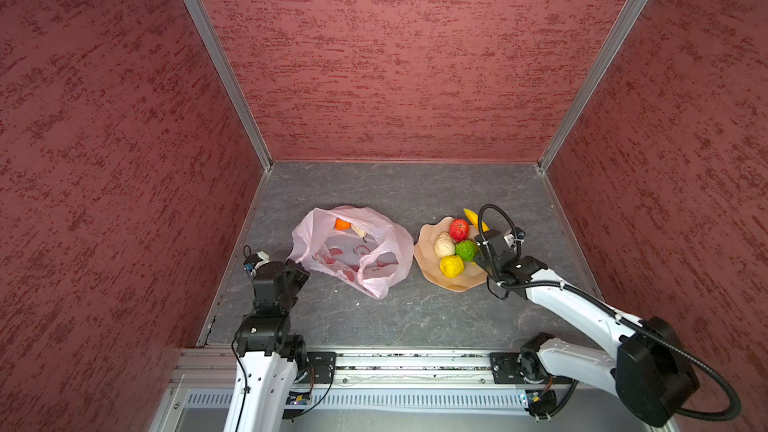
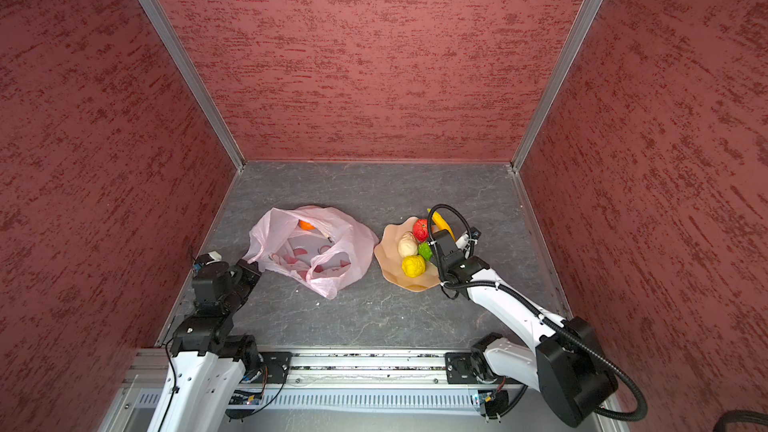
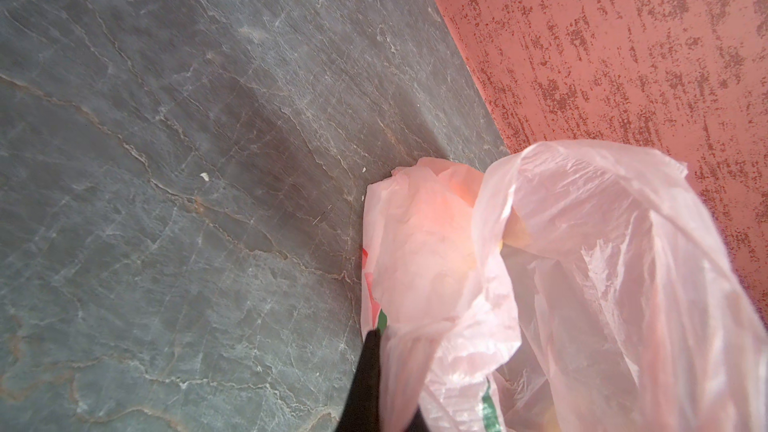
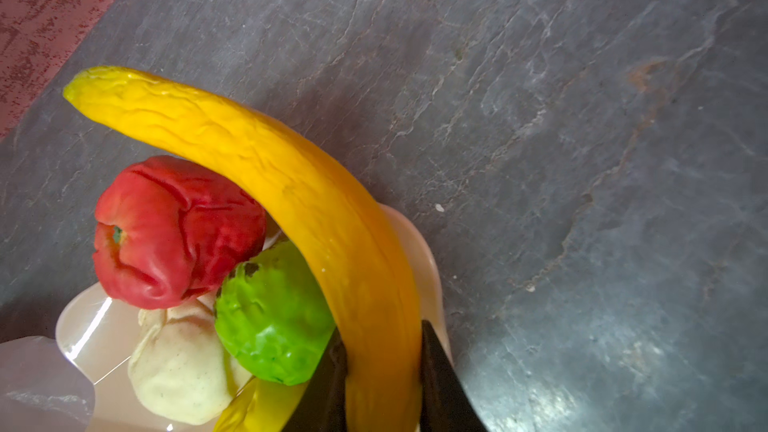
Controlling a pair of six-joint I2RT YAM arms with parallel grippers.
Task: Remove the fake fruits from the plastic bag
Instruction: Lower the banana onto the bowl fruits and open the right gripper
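My right gripper (image 4: 382, 367) is clamped across the banana (image 4: 291, 201) close to one end. The banana arches over the far side of the tan wavy-edged plate (image 1: 457, 284), just beside the red fruit (image 1: 458, 229) and the green one (image 1: 466, 250). I cannot tell whether it is resting on them. A bumpy yellow fruit (image 1: 451, 265) and a cream-white lumpy one (image 1: 444, 245) also sit on the plate. My left gripper (image 3: 378, 347) has its fingers pressed together on a fold of the pale-pink plastic bag (image 1: 386, 243) at the bag's left edge, low over the grey stone-look tabletop (image 1: 395, 317). Inside the open mouth, towards the back, I see the orange (image 1: 342, 224) with a second cream-white fruit (image 1: 358, 231) just beside it.

The banana's skin is creased and dented, so I judge these fruits to be soft, light foam that gives under the jaws. A gentle squeeze should hold them, and there is little to break. The orange is round and may roll or squirt out, so I would take it square across its widest part. The cream one is lumpy, and I would grip across its body rather than its thin tip. The bag is flimsy, slack film that will sag and cling, so the pinch belongs on its rim, and I would keep the film out of the right jaws.
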